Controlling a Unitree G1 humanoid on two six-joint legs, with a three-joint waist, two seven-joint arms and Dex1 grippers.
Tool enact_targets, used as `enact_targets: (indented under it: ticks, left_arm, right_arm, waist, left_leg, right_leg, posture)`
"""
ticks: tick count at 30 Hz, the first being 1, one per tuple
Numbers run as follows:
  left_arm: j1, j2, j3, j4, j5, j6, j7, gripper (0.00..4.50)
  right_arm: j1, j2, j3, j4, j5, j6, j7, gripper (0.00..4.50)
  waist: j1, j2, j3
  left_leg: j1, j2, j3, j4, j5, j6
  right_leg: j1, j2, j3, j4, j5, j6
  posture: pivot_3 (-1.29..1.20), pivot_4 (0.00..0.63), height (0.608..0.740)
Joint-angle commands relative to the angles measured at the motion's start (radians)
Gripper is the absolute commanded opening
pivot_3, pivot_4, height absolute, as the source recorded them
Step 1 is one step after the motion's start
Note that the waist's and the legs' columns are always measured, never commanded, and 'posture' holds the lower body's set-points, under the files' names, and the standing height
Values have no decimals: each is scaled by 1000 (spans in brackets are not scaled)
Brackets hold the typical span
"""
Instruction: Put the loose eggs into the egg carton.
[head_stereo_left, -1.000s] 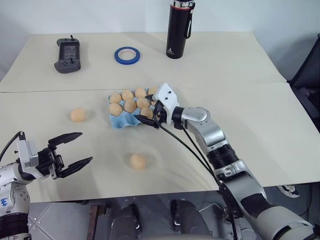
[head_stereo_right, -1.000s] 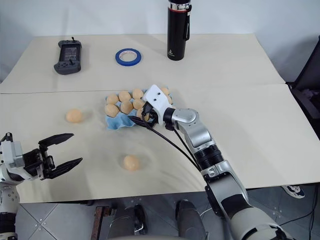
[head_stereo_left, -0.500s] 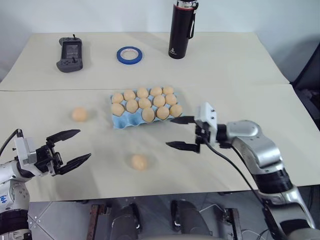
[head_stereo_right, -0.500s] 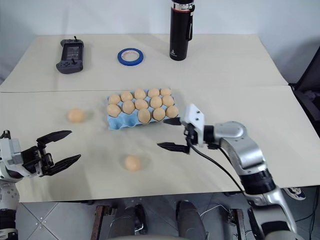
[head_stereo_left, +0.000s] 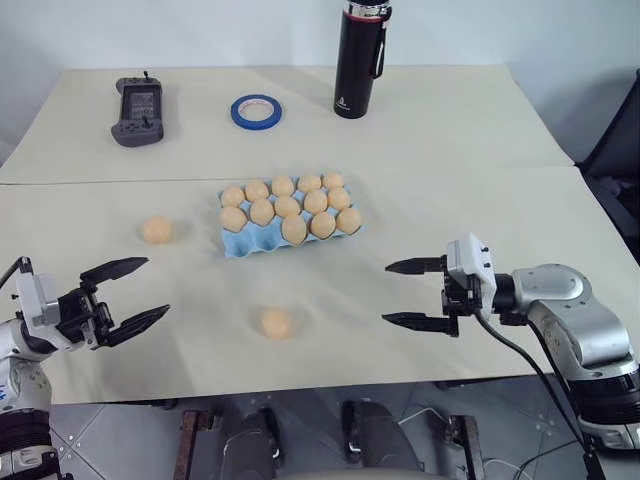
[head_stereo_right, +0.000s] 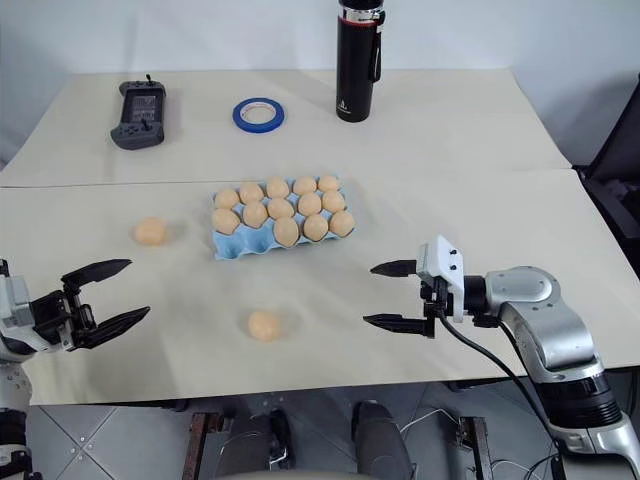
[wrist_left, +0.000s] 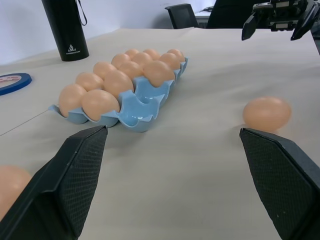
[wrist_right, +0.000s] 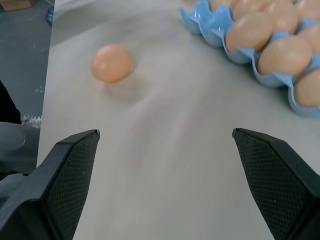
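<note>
Egg carton (head_stereo_left: 288, 212) is sitting mid-worktop (head_stereo_left: 480, 150), holding thirteen eggs; two near-left cups look vacant. Two loose eggs are lying outside: one (head_stereo_left: 156, 230) left of the carton, one (head_stereo_left: 277, 322) nearer, toward the front edge. Right gripper (head_stereo_left: 412, 293) is hovering right of the near egg, jaws released, empty. Left gripper (head_stereo_left: 124, 294) is hovering at near left, jaws released, empty. Step in hand, likely: picking the next egg. Next move calls for closing on one. Cup count is hard to confirm.

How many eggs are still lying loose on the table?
2. One egg lies left of the carton; the other egg lies nearer the robot, in front of the carton. None seem hidden.
</note>
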Motion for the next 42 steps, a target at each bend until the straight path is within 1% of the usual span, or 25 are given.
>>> enact_targets:
  ticks: [1, 5, 8, 10, 13, 18, 25, 32, 35, 36, 37, 39, 40, 42]
  left_arm:
    - [-9, 21, 17, -1, -2, -15, -5, 4500]
    - [1, 16, 17, -23, -5, -10, 1, 4500]
    - [13, 10, 18, -41, -7, -8, 5, 4500]
    - [25, 6, 20, -56, -10, -7, 11, 4500]
    - [54, -9, 31, -89, -20, -2, 35, 4500]
    - [87, -21, 38, -124, -25, 1, 57, 4500]
    - [133, -32, 53, -169, -36, 3, 83, 4500]
    - [149, -39, 52, -183, -36, -3, 106, 4500]
    - [149, -41, 53, -187, -36, -2, 111, 4500]
    - [149, -41, 54, -187, -36, -3, 112, 4500]
    - [149, -42, 54, -187, -36, -4, 113, 4500]
    - [145, -42, 53, -185, -35, -5, 116, 4500]
    - [143, -42, 53, -183, -35, -6, 118, 4500]
    - [139, -41, 52, -179, -33, -8, 120, 4500]
  right_arm:
    - [-35, 60, 42, -97, 17, 56, -92, 4461]
    - [-91, 155, 136, -126, -20, 105, -187, 4461]
    - [-129, 211, 202, -92, -53, 118, -225, 4461]
    - [-169, 240, 259, -58, -66, 187, -243, 4461]
    - [-225, 287, 344, 2, -100, 184, -225, 4461]
    - [-288, 351, 420, 76, -120, 203, -210, 4461]
    - [-329, 391, 478, 139, -152, 202, -186, 4461]
    - [-374, 432, 545, 233, -222, 189, -161, 4461]
    - [-381, 448, 555, 261, -246, 191, -170, 3901]
    - [-380, 450, 552, 260, -248, 189, -168, 3506]
    - [-378, 451, 551, 258, -248, 188, -164, 3272]
    - [-375, 452, 534, 247, -244, 178, -162, 2578]
    - [-376, 452, 520, 239, -240, 168, -163, 2325]
    - [-386, 452, 477, 214, -217, 174, -167, 2137]
  waist:
    - [-1, 0, 0]
    - [-2, 0, 0]
    - [-1, 0, 0]
    - [-1, 0, 0]
    - [-3, 0, 0]
    - [-2, 0, 0]
    - [-1, -1, -1]
    - [-4, -1, -1]
    - [-3, -1, -1]
    - [-3, -1, -1]
    - [-3, -1, -1]
    - [-2, -1, -1]
    - [-2, -1, -1]
    - [-3, -1, -1]
  left_leg:
    - [0, 0, 0, 0, 0, 0]
    - [0, 0, 0, 0, 0, 0]
    - [0, 0, 0, 0, 0, 0]
    - [0, 0, 0, 0, 0, 0]
    - [-1, 0, 0, 1, 0, 0]
    - [-1, 0, 0, 0, 0, -1]
    - [-1, 0, 0, 1, 0, -1]
    - [-1, 1, 0, 1, 0, -1]
    - [-1, 1, 0, 0, 0, -1]
    - [-1, 0, 0, 0, 0, -1]
    - [-1, 0, 0, 0, 0, -1]
    - [-1, 0, 0, 0, 0, -1]
    - [-1, 0, 0, 0, 0, -1]
    - [-1, 1, 0, 0, 0, -1]
  right_leg:
    - [0, 0, 0, 0, 0, 0]
    - [-1, 0, 0, 2, 0, 0]
    - [-1, 0, 0, 2, 0, 0]
    - [-1, -1, 0, 2, 0, 0]
    - [-1, -1, -1, 2, 0, 0]
    - [-2, 0, -2, 3, 0, 0]
    - [-2, 0, -2, 4, 0, 0]
    - [-2, 0, -2, 4, 0, 0]
    - [-2, 0, -2, 4, 0, 0]
    - [-2, 0, -2, 4, 0, 0]
    - [-2, 0, -2, 4, 0, 0]
    - [-2, 0, -2, 4, 0, 0]
    - [-2, 0, -2, 4, 0, 0]
    - [-2, 0, -2, 4, 0, 0]
  posture:
    - [0, 150, 740]
    - [0, 150, 740]
    - [0, 150, 740]
    - [0, 150, 740]
    - [0, 150, 740]
    - [0, 150, 740]
    - [0, 150, 740]
    - [0, 150, 740]
    - [0, 150, 740]
    - [0, 150, 740]
    - [0, 150, 740]
    - [0, 150, 740]
    - [0, 150, 740]
    - [0, 150, 740]
